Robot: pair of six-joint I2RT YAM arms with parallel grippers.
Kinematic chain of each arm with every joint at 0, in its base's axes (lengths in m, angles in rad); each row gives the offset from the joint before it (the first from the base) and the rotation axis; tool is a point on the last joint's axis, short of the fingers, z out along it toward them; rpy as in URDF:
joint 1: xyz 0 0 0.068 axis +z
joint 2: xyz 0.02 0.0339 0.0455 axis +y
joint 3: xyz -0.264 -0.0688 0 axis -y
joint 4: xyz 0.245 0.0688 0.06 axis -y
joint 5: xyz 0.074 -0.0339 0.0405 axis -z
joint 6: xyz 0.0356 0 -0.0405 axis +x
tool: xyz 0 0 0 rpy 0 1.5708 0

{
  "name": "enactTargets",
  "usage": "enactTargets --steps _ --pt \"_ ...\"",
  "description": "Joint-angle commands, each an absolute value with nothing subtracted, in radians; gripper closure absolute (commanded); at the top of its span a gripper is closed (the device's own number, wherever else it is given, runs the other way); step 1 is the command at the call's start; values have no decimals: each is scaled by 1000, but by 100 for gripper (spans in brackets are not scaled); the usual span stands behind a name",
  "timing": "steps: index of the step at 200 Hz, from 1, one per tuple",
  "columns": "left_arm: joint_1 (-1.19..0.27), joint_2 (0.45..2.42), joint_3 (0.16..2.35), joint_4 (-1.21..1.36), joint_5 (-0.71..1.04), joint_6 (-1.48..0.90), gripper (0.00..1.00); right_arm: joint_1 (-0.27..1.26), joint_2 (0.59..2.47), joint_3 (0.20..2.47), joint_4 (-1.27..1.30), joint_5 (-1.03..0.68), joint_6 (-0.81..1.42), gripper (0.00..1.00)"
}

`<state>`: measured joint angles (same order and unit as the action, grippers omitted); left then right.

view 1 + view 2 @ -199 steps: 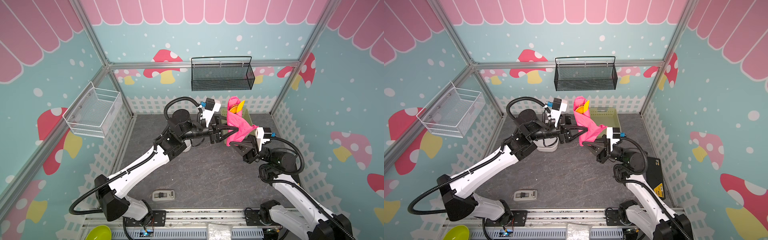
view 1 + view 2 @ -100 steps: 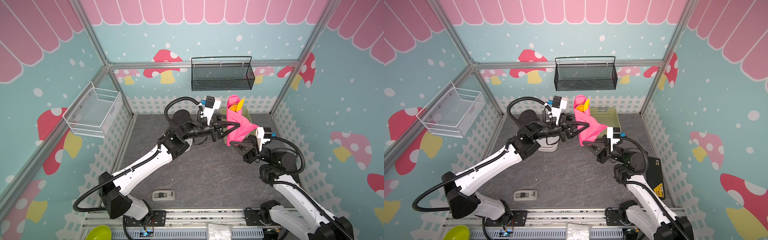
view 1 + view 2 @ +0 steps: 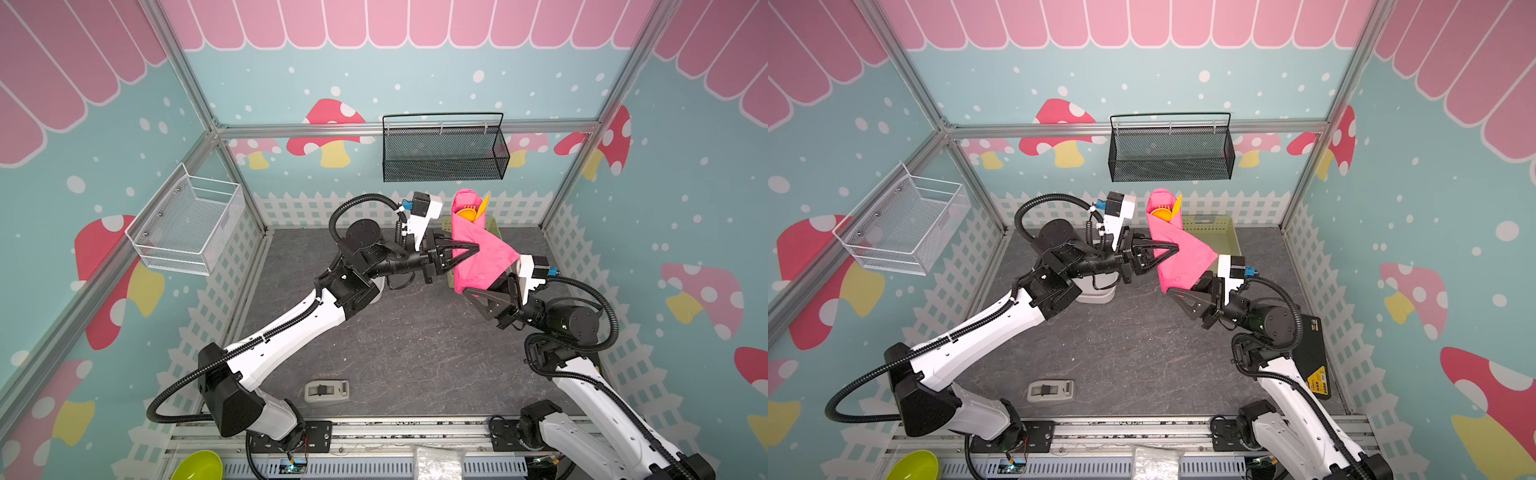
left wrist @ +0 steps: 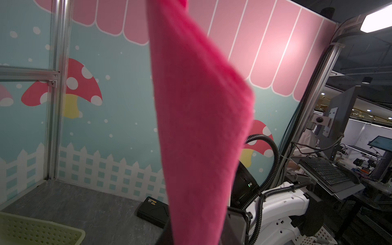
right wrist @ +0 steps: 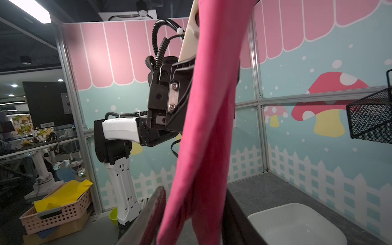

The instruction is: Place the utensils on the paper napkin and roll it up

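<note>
The paper napkin hangs upright in the air as a magenta roll, high above the grey floor. The utensils stick out of its upper end: an orange spoon bowl and an orange tip beside it. My left gripper is shut on the roll's middle; in the left wrist view the napkin fills the space between the dark fingers. My right gripper stands open around the roll's lower end. A gap shows between one finger and the napkin.
A pale green perforated tray lies at the back behind the roll. A white bin sits under the left arm. A black mesh basket and a white wire basket hang on the walls. A grey device and a black box lie on the floor.
My left gripper has reached in from the left and closed on the napkin roll. My right gripper's jaws have opened at the roll's lower end. The roll stays upright.
</note>
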<state>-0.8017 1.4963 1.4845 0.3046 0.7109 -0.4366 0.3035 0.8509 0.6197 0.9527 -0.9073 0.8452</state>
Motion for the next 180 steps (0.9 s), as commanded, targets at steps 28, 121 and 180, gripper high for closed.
enactTargets --steps 28,121,180 --pt "-801 1470 1483 258 690 -382 83 311 813 732 810 -836 775 53" --pt "-789 1448 1460 271 683 -387 86 310 731 798 600 -673 630 76" --pt "-782 1445 1445 295 701 -402 88 309 694 802 527 -580 577 100"
